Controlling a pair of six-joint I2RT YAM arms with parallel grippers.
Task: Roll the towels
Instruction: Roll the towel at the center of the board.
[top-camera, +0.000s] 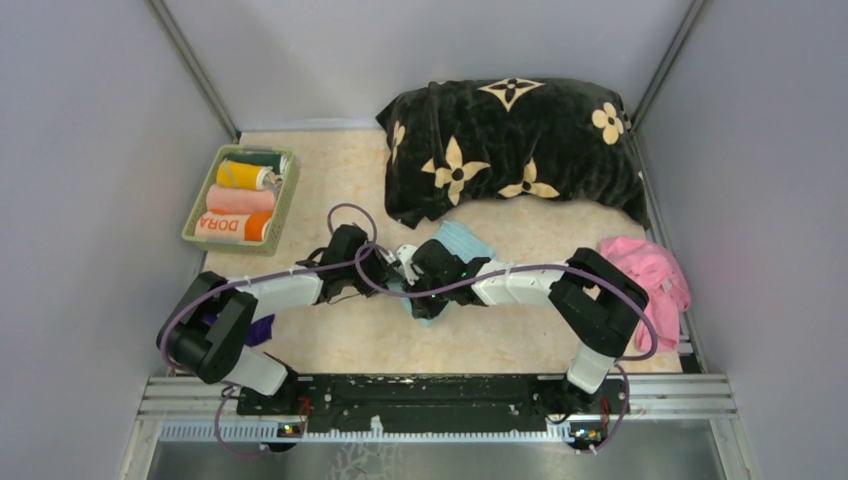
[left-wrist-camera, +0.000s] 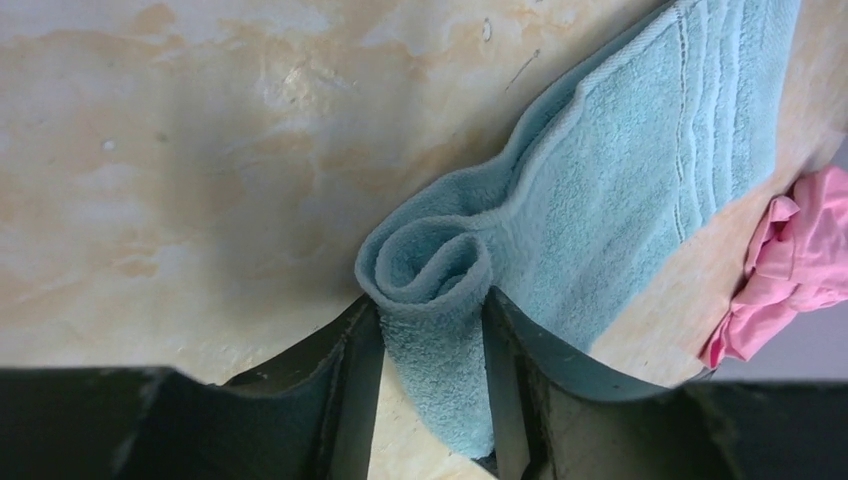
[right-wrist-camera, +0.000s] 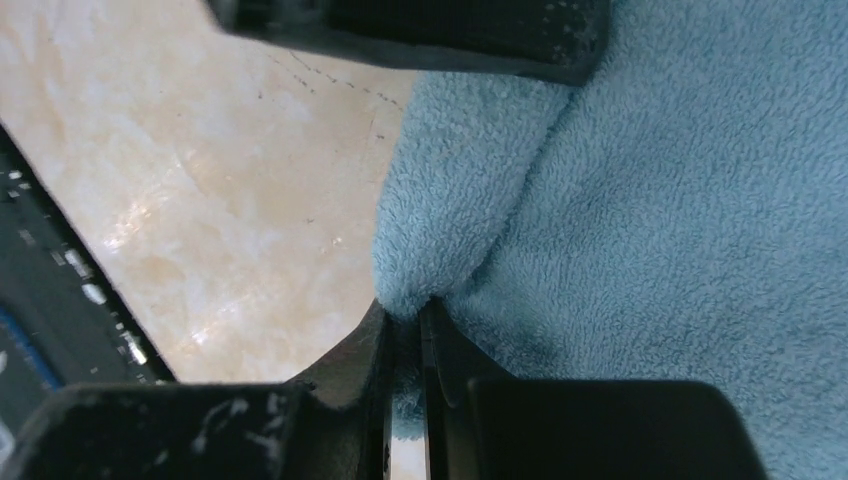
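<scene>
A light blue towel (top-camera: 458, 243) lies mid-table, one end curled into a small roll (left-wrist-camera: 430, 262). My left gripper (top-camera: 388, 268) is partly open around that rolled end, which sits between its fingers in the left wrist view (left-wrist-camera: 432, 325). My right gripper (top-camera: 420, 266) is shut on a pinched fold of the same towel (right-wrist-camera: 650, 200), seen in the right wrist view (right-wrist-camera: 405, 320). A pink towel (top-camera: 652, 280) lies crumpled at the right and also shows in the left wrist view (left-wrist-camera: 790, 260). A dark purple towel (top-camera: 262, 329) peeks out under my left arm.
A green basket (top-camera: 287, 205) at the back left holds several rolled towels, one orange with "DORA" (top-camera: 232, 226). A big black plush cushion with beige flowers (top-camera: 510, 150) fills the back right. Grey walls close in on both sides.
</scene>
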